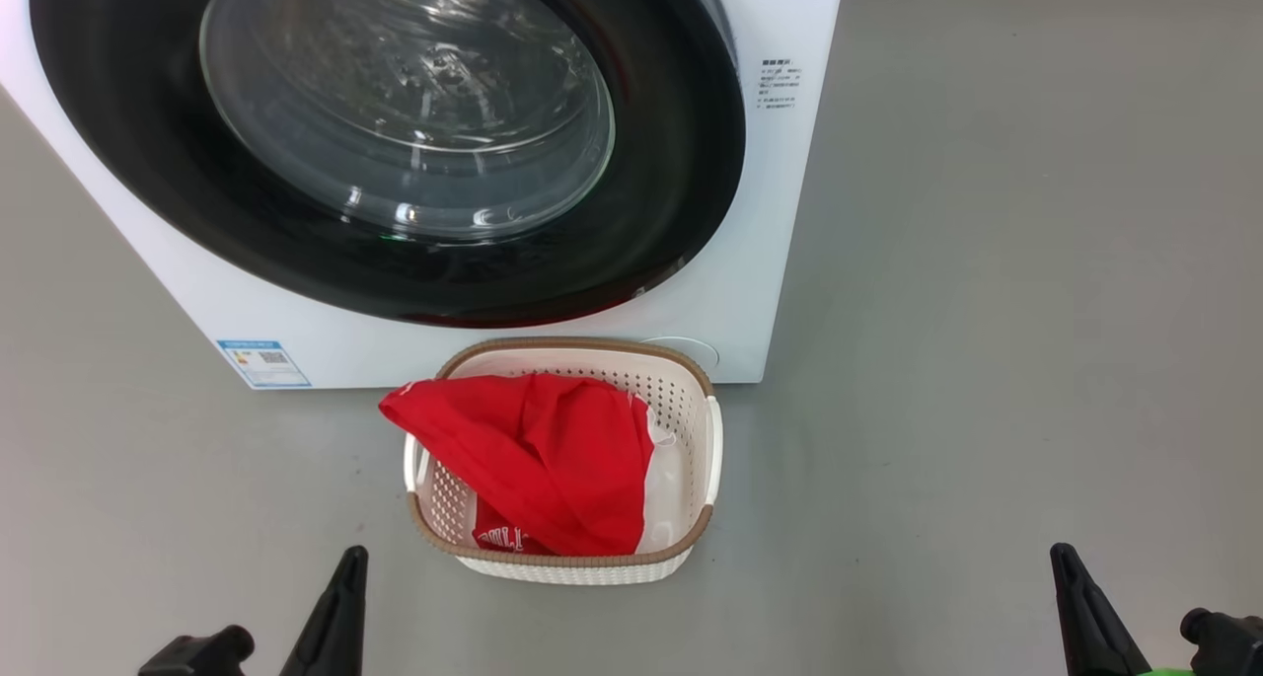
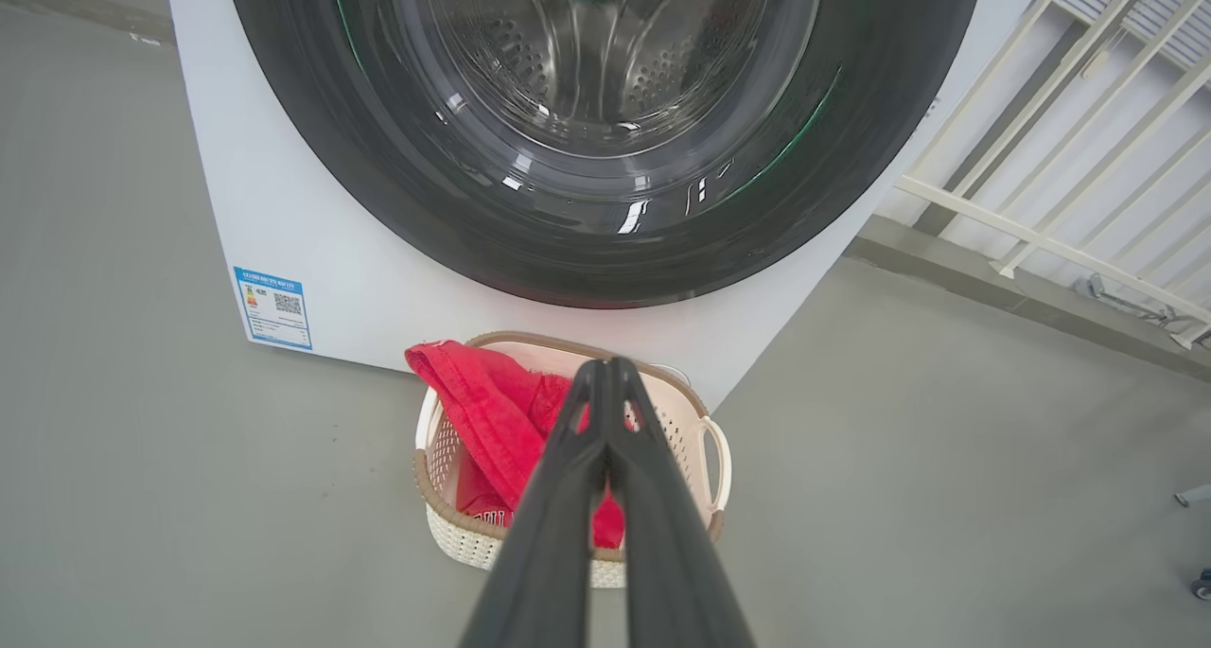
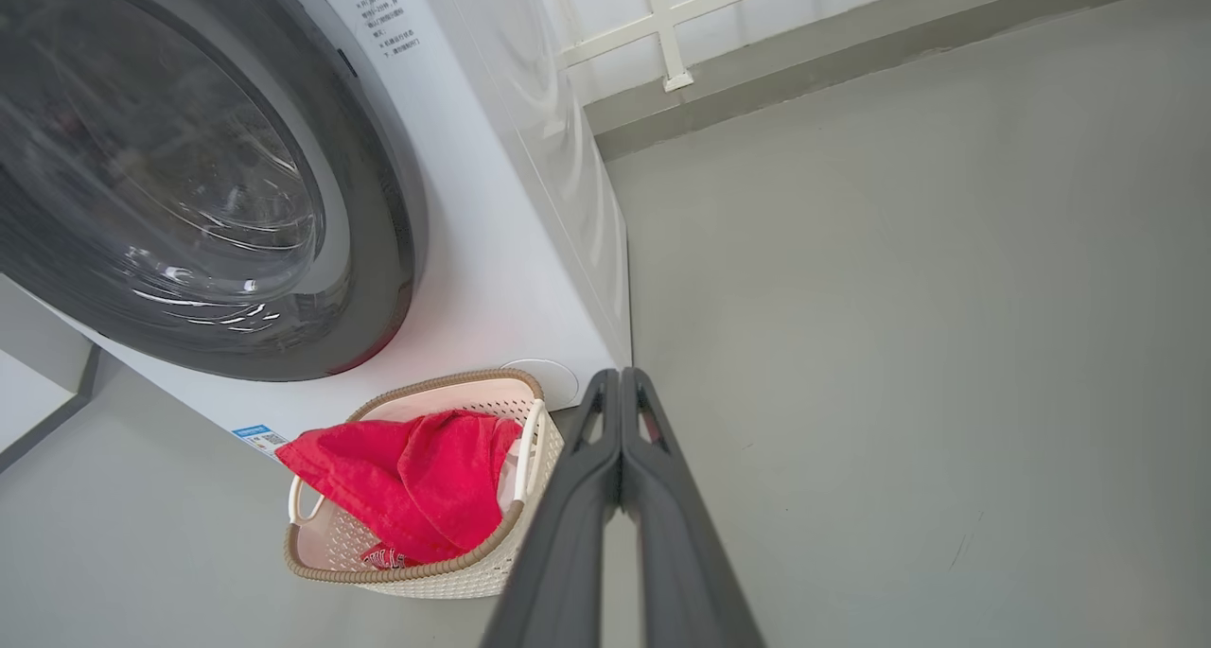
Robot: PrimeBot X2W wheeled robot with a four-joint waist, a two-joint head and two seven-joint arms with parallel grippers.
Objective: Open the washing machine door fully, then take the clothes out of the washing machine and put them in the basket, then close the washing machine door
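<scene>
My left claw [image 2: 602, 369], fingers pressed together, empty, on the near side and left of the basket [image 1: 592, 345], my right claw [image 3: 620, 376] likewise together, well right of it, red clothes [image 1: 553, 449] heaped in the basket, washing machine door [image 1: 631, 242] closed just behind it

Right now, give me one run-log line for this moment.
door: shut | clothes: in basket | left gripper: shut, empty | right gripper: shut, empty

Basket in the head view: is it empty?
No, red clothes fill much of the basket, with one fold hanging over its left rim.
</scene>
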